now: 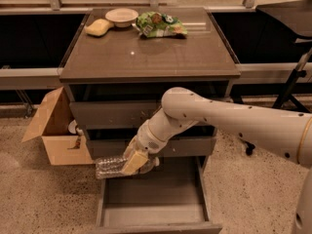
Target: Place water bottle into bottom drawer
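Observation:
The clear ribbed water bottle (108,167) lies sideways in my gripper (136,162), which is shut on it. The bottle hangs over the back left part of the bottom drawer (155,210), which is pulled out with its flat grey floor bare. My white arm comes in from the right and reaches down across the fronts of the two upper drawers. The bottle's left end sticks out slightly past the drawer's left wall.
A dark cabinet top (146,52) carries a green snack bag (161,24), a white bowl (121,16) and a yellow fruit-like object. An open cardboard box (57,128) stands on the floor to the left. A chair base (292,82) is at the right.

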`<control>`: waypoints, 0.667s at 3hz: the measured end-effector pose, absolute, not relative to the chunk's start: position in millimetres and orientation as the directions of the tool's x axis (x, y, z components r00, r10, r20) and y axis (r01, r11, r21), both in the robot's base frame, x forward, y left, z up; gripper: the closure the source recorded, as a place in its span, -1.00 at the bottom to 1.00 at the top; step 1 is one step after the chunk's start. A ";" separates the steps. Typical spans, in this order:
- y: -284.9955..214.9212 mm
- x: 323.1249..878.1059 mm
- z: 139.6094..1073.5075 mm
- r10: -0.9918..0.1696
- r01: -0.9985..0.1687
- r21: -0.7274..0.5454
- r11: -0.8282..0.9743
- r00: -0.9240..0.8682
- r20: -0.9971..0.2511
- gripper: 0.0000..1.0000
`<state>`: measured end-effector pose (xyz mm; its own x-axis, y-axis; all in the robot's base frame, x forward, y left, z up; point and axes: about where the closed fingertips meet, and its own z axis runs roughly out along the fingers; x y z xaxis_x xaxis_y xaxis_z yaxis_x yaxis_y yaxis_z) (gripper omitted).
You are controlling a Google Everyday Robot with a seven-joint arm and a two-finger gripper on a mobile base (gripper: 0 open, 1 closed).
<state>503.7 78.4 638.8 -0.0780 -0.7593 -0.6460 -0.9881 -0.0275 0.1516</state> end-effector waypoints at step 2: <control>71.7 483.3 543.6 -0.773 -0.970 0.240 0.026 -0.172 -0.611 1.00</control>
<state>483.3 71.7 543.6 -0.1722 -0.7726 -0.6111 -0.9704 0.0264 0.2400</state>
